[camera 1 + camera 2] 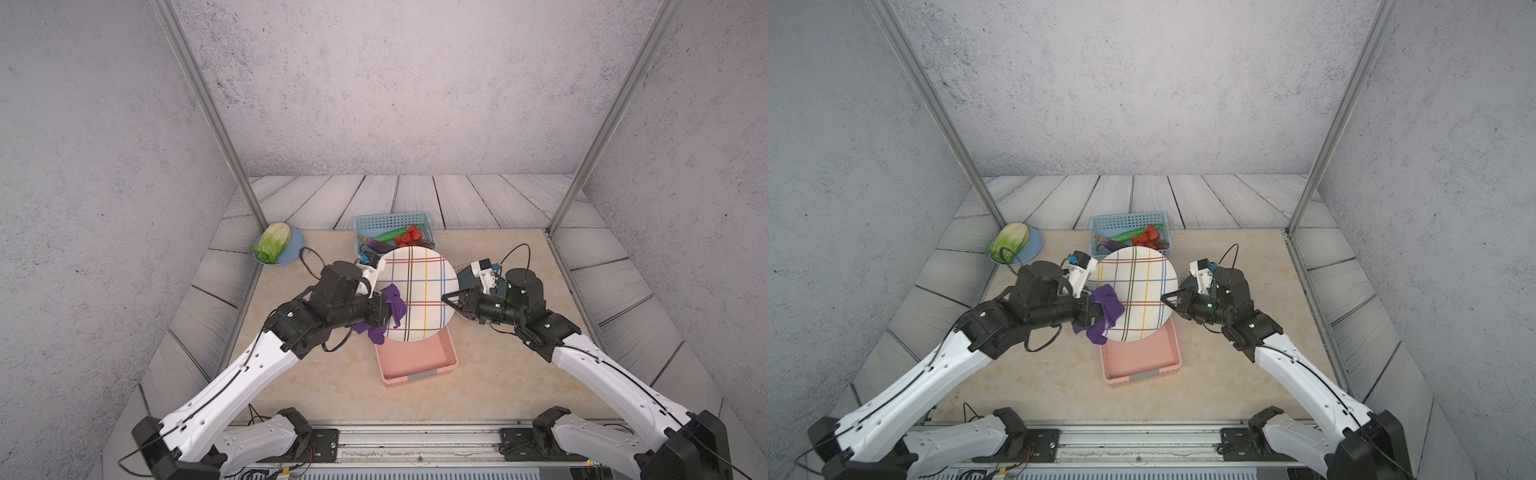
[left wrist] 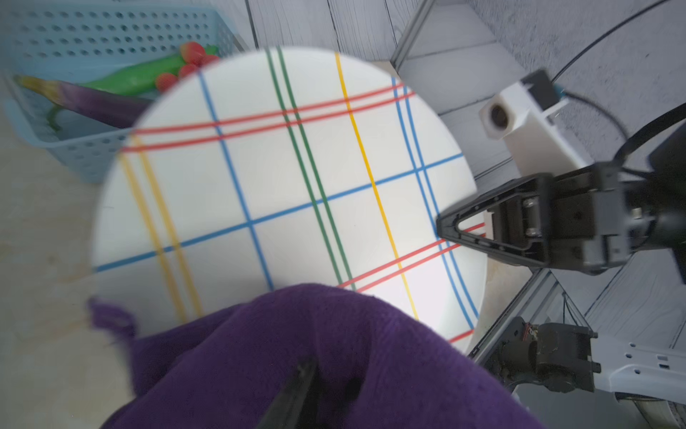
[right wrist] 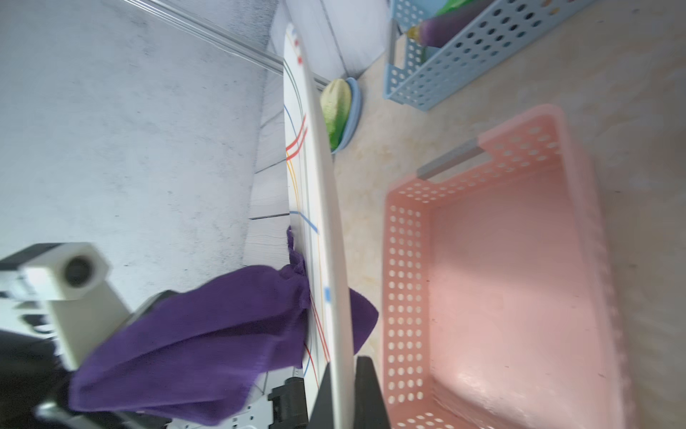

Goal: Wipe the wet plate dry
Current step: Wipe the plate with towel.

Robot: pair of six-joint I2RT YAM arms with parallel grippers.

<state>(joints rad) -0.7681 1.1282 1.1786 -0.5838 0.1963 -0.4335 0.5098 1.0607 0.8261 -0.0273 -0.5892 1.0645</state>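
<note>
Plate (image 1: 415, 291), plaid-lined, hangs tilted over the far end of the pink basket (image 1: 415, 365) in both top views. The right gripper (image 1: 448, 298) pinches its right rim, and a purple cloth (image 1: 394, 305) presses on its left edge. Just behind stands a blue vegetable basket (image 1: 390, 222); lettuce (image 1: 272, 243) on a blue dish (image 1: 296, 245) lies well apart to the left. Bare tabletop (image 1: 498, 374) lies open nearside.

Left wrist view: the left gripper (image 2: 299, 386) is clamped on the cloth, which covers one edge of the plate; the rest of its face is bare.

Right wrist view: the jaws are closed on the rim, and the pink basket's wall lies near.
</note>
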